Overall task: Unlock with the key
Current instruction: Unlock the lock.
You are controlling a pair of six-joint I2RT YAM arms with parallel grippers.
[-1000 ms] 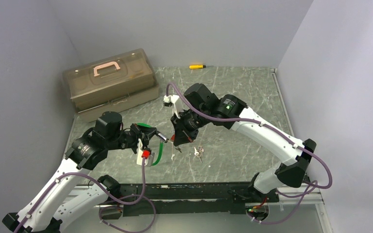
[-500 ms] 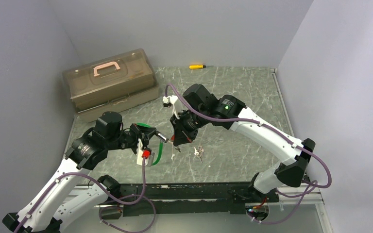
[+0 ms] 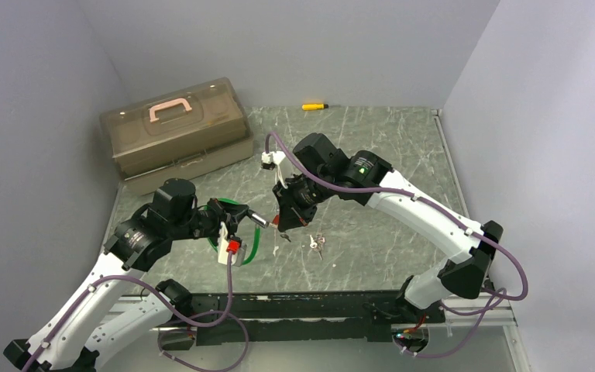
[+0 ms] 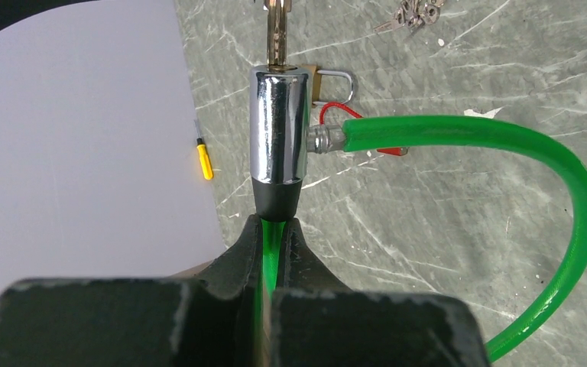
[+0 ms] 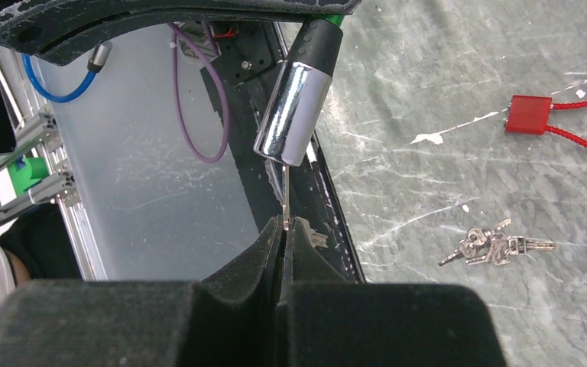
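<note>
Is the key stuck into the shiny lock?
Yes, in the left wrist view the key goes straight into the end of the shiny lock.

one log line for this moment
left end effector: shut on cable lock | right end effector: shut on key | key: in cable lock

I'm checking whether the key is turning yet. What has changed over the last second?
Barely anything: the green cable loop has swung slightly, so more of it shows beside the left wrist. No turn of the key is visible. The left gripper stays shut on the cable lock, the right gripper on the key, whose blade sits in the lock's barrel. The spare keys lie as before.
</note>
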